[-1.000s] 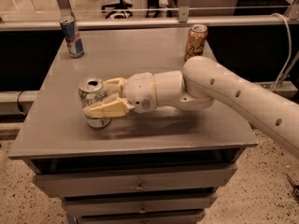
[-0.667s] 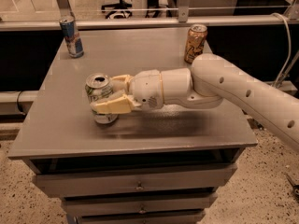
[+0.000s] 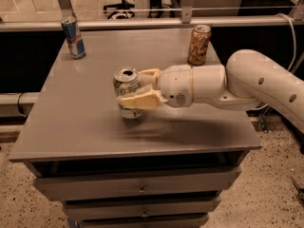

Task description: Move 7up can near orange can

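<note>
Tabletop point(image 3: 85, 127): grey, flat, rectangular.
- Blue can point(image 3: 73, 37): upright, far left corner.
- Orange can point(image 3: 199, 44): upright, far right, near the back edge.
- 7up can point(image 3: 124, 82): upright, centre, well apart from both others. It is clasped front and back by the fingers of the hand point(image 3: 130, 86), which reaches in from the right. Contact with the surface cannot be told.

Probably office, swivel chair point(image 3: 118, 9), drawer cabinet point(image 3: 142, 188), hand point(image 3: 130, 86) above
</note>
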Robot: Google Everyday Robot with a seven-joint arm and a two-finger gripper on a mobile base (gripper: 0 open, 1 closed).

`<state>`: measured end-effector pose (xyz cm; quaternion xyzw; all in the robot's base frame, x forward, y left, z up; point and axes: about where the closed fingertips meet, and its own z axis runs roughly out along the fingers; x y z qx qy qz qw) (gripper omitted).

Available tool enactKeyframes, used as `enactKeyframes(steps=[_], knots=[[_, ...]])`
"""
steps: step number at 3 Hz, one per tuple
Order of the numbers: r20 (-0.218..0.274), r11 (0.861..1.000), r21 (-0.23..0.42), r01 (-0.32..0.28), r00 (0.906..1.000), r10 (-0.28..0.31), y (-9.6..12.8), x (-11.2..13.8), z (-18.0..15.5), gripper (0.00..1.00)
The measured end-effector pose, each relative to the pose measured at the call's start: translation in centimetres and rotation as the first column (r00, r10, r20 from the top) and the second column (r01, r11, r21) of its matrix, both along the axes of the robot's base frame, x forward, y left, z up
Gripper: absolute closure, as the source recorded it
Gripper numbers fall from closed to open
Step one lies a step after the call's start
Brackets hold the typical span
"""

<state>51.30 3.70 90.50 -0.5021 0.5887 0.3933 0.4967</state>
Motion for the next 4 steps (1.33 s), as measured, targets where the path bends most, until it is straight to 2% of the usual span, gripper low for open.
enactKeyframes(steps=[1, 2, 3, 4], knots=[[0.000, 1.000, 0.000, 0.000, 1.0000, 0.000, 0.0, 0.0, 0.0, 1.00], [0.054, 0.994, -0.020, 0.103, 0.9933, -0.102, -3.1, 0.6, 1.4, 1.00], [0.112, 0.974, -0.039, 0.225, 0.9693, -0.219, -7.4, 0.9, 3.4, 1.00], [0.168, 0.942, -0.008, 0.337, 0.9287, -0.331, -12.9, 1.7, 5.7, 1.00]])
